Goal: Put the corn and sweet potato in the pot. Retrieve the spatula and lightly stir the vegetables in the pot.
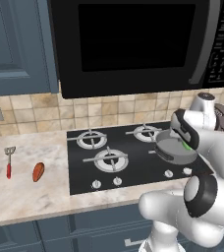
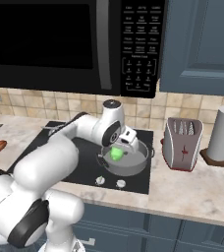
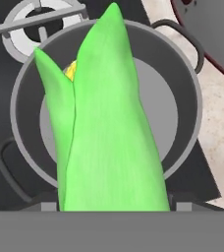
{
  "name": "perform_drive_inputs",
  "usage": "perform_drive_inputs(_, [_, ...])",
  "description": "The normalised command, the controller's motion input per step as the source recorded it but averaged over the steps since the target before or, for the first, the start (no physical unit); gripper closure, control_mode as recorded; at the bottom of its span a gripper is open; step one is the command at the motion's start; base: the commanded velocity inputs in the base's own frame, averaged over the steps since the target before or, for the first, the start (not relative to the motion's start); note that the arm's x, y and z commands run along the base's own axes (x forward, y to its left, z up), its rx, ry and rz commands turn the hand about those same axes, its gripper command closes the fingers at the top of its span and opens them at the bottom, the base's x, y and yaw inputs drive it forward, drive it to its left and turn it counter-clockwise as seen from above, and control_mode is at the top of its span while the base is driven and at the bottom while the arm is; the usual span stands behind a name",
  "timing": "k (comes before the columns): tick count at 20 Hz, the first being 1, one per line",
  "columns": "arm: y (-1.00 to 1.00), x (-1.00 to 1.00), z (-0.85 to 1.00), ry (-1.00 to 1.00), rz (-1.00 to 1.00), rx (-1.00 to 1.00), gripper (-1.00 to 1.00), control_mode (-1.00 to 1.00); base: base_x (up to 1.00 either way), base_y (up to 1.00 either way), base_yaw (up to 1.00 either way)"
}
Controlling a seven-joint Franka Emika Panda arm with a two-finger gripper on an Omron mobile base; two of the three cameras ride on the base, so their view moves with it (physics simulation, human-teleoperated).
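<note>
My gripper (image 2: 120, 145) is shut on the corn (image 3: 109, 128), a bright green husked cob with a bit of yellow showing, and holds it just above the pot (image 2: 136, 167). The grey pot (image 1: 169, 153) sits on the stove's front right burner. In the hand view the pot's rim (image 3: 196, 110) circles behind the cob. The corn (image 2: 116, 153) hangs over the pot's middle. The orange-brown sweet potato (image 1: 38, 172) lies on the counter left of the stove. Beside it lies the red-handled spatula (image 1: 9, 160).
A black microwave (image 1: 133, 44) hangs low over the stove. Free burners (image 1: 109, 160) lie left of the pot. A grey toaster (image 2: 182, 143) and a paper towel roll (image 2: 223, 133) stand on the counter to the right.
</note>
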Motion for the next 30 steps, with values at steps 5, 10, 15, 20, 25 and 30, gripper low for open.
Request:
perform_drive_inputs(5, [0.00, 0.00, -0.34, 0.01, 0.00, 0.00, 1.00, -1.00, 0.00, 0.00, 0.00])
perform_drive_inputs(10, [0.00, 0.00, -0.10, 0.00, 0.00, 0.00, 1.00, -1.00, 0.00, 0.00, 0.00])
perform_drive_inputs(15, [0.00, 0.06, 0.00, 0.00, 0.00, 0.00, 1.00, -1.00, 0.00, 0.00, 0.00])
perform_drive_inputs(20, [0.00, 0.18, 0.00, 0.00, 0.00, 0.00, 1.00, -1.00, 0.00, 0.00, 0.00])
perform_drive_inputs(25, [0.00, 0.16, 0.00, 0.00, 0.00, 0.00, 1.00, -1.00, 0.00, 0.00, 0.00])
perform_drive_inputs(30, [0.00, 0.11, 0.00, 0.00, 0.00, 0.00, 1.00, -1.00, 0.00, 0.00, 0.00])
